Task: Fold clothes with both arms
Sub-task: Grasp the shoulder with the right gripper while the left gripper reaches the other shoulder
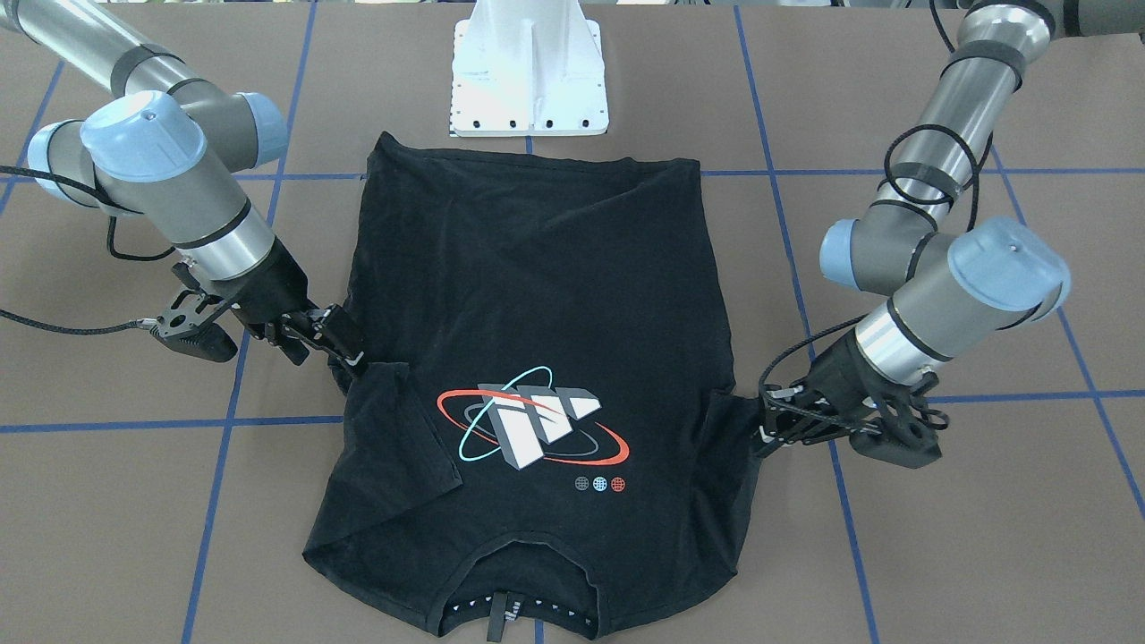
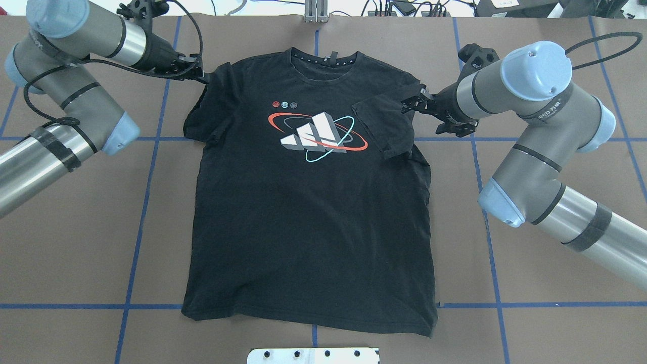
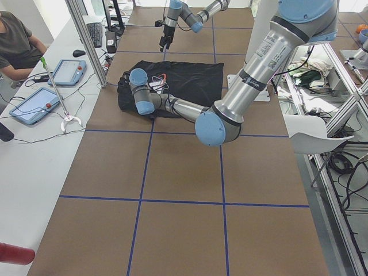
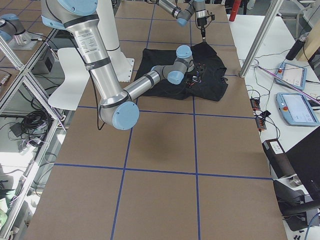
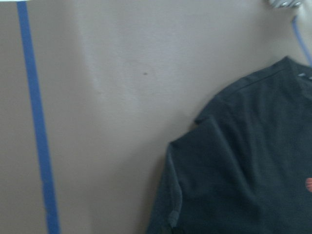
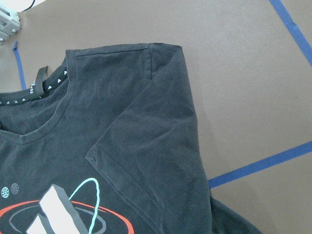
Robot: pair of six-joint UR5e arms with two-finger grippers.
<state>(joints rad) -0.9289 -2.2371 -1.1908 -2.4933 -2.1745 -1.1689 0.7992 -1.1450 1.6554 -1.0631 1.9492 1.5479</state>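
Note:
The black T-shirt lies flat, print up, collar away from the robot base; it also shows as the T-shirt. Its sleeve on my right side is folded in over the chest, as the right wrist view shows on the sleeve. The other sleeve is held in my left gripper. My left gripper is low at that sleeve's shoulder edge, also seen as the left gripper; its fingers are shut on the cloth. My right gripper sits at the folded sleeve's outer edge, shown too as the right gripper, fingers apart. No fingers appear in either wrist view.
The white base plate stands just behind the shirt's hem. Blue tape lines grid the brown table. A person sits at a side desk with tablets and cables; metal posts stand at the table's far edge.

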